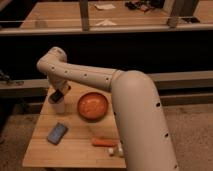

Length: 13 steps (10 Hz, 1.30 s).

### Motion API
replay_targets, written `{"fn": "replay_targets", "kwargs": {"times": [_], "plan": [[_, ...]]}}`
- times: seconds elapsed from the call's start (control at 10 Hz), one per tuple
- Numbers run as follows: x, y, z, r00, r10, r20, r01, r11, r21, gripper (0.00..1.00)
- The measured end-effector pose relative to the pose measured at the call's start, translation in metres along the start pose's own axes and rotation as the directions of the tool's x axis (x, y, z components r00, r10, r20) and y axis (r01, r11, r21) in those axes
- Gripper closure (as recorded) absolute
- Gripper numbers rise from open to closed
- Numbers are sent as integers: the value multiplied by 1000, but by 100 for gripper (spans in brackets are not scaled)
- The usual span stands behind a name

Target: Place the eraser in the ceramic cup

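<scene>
Pincer (56, 96) above whitish ceramic cup (59, 107)

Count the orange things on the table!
2. The orange bowl sits in the middle; a thin orange stick lies in front of it. The arm may hide more. The gripper hovers over the whitish cup at the back left.

Your claw (56, 96) hangs right over the cup (59, 106), which stands at the back left of the counter (75, 150). The bowl (92, 105) is just right of the cup; can't tell if they touch. In front of the cup, near the left edge, a flat block (57, 133) lies on the counter. A stick (104, 142) lies in front of the bowl, with a small bit (114, 150) just beside it. Your arm (135, 115) comes in over the front right corner.
</scene>
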Motion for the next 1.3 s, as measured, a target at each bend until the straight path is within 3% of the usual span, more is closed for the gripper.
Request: {"fn": "replay_targets", "kwargs": {"times": [0.8, 1.0, 1.3], "plan": [[-2, 0, 2, 1000, -8, 2, 8, 1000, 2, 88], [-2, -1, 2, 1000, -9, 2, 9, 1000, 3, 82], [-3, -1, 2, 1000, -11, 2, 11, 1000, 4, 82]]}}
